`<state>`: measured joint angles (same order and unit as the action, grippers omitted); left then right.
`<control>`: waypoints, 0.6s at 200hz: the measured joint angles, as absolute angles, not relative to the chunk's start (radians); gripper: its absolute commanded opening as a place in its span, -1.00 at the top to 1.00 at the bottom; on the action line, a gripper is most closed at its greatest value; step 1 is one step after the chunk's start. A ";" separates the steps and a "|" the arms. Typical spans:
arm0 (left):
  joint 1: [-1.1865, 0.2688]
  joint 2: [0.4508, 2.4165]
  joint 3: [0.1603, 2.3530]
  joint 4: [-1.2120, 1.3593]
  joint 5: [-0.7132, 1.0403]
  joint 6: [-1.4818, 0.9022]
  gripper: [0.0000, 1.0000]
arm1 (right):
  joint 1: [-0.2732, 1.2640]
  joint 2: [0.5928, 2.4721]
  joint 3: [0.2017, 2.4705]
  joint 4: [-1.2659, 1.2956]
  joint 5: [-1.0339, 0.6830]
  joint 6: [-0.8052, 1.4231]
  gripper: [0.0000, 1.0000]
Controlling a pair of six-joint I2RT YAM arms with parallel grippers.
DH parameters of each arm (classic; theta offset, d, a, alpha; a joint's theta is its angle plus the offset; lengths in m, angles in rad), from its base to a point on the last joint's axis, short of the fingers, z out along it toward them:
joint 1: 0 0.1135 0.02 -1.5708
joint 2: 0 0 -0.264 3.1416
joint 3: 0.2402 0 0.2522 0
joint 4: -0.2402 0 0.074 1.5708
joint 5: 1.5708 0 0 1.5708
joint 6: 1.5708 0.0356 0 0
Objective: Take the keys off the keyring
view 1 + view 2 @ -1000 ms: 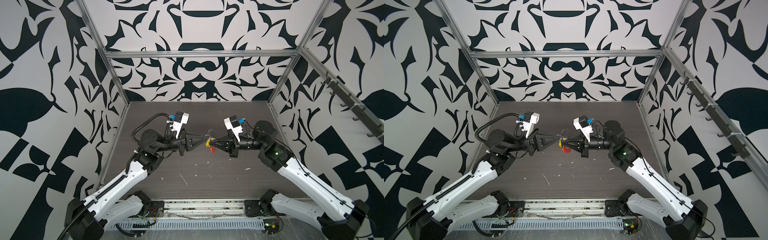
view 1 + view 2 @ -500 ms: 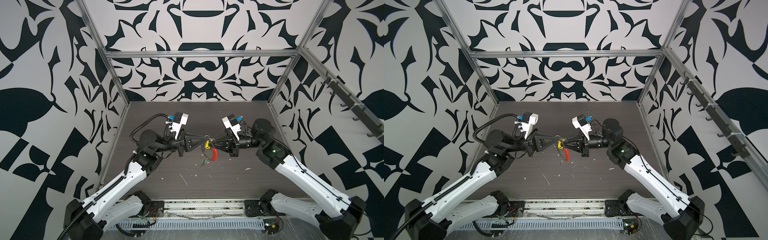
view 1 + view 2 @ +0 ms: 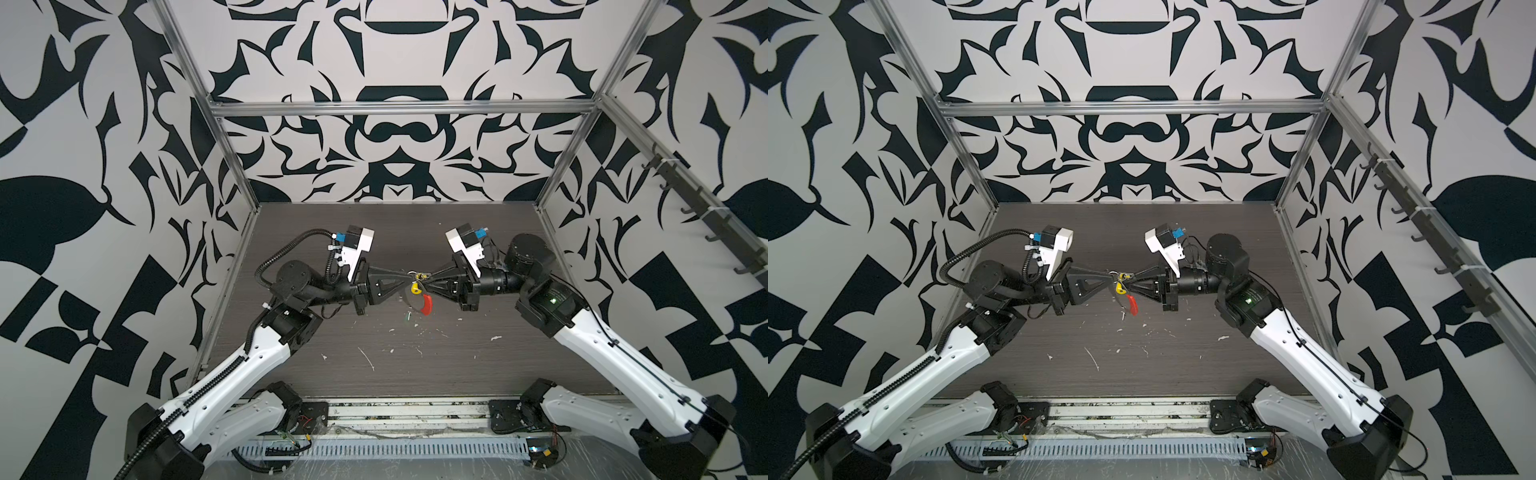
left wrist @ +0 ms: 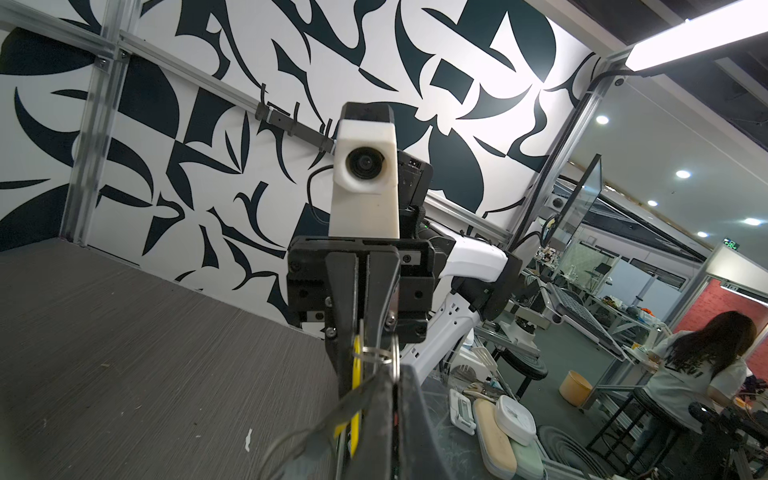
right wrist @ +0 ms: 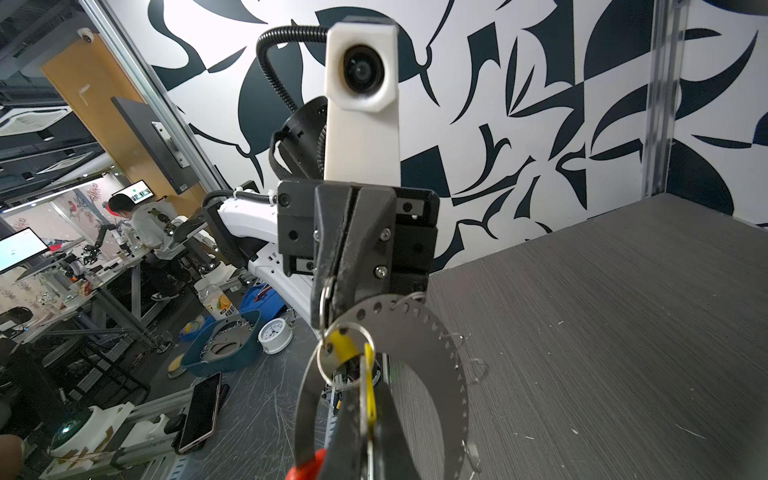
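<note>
Above table centre: left gripper clamped on keyring rim; right gripper pinching yellow key. Keyring likely stiff, thin, slippery; key light. Best hold: key's flat faces, near loop.

The left arm and right arm have white shells dotted with small holes, black joints and black bases; a ribbed black conduit follows the left one, a thin black cable the right, whose elbow bears a small green light. The left gripper and right gripper are black blocks with silver screws and tapering, open-framed triangular fingers. Each wrist carries a white wedge-shaped camera with a round black lens and a blue plug behind.
</note>
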<state>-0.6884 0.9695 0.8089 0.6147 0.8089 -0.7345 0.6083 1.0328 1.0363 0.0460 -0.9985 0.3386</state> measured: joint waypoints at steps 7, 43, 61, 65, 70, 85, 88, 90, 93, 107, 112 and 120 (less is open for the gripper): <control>-0.688 0.970 0.809 0.610 0.807 -0.734 1.00 | 0.608 1.033 1.039 0.035 -0.991 0.337 0.87; -0.690 0.965 0.809 0.594 0.790 -0.725 1.00 | 0.604 1.033 1.052 -0.020 -0.904 0.312 0.23; -0.691 0.952 0.812 0.562 0.768 -0.707 1.00 | 0.602 1.024 1.053 -0.064 -0.830 0.301 0.08; -0.691 0.950 0.813 0.553 0.762 -0.704 1.00 | 0.602 1.021 1.053 -0.072 -0.812 0.293 0.06; -0.691 0.947 0.813 0.546 0.754 -0.701 1.00 | 0.601 1.012 1.053 -0.085 -0.783 0.287 0.01; -0.691 0.936 0.814 0.520 0.722 -0.690 1.00 | 0.601 0.983 1.053 -0.111 -0.709 0.275 -0.04; -0.691 0.933 0.815 0.513 0.715 -0.686 1.00 | 0.601 0.975 1.052 -0.115 -0.695 0.277 -0.04; -0.691 0.931 0.815 0.508 0.709 -0.686 1.00 | 0.601 0.972 1.052 -0.116 -0.689 0.275 -0.05; -0.691 0.929 0.815 0.503 0.703 -0.683 1.00 | 0.601 0.965 1.052 -0.117 -0.675 0.272 -0.06; -0.691 0.917 0.815 0.473 0.664 -0.673 1.00 | 0.601 0.927 1.049 -0.116 -0.620 0.269 -0.11; -0.691 0.914 0.815 0.465 0.650 -0.670 1.00 | 0.601 0.912 1.045 -0.113 -0.604 0.267 -0.12; -0.691 0.908 0.815 0.450 0.628 -0.664 1.00 | 0.601 0.892 1.040 -0.112 -0.589 0.267 -0.13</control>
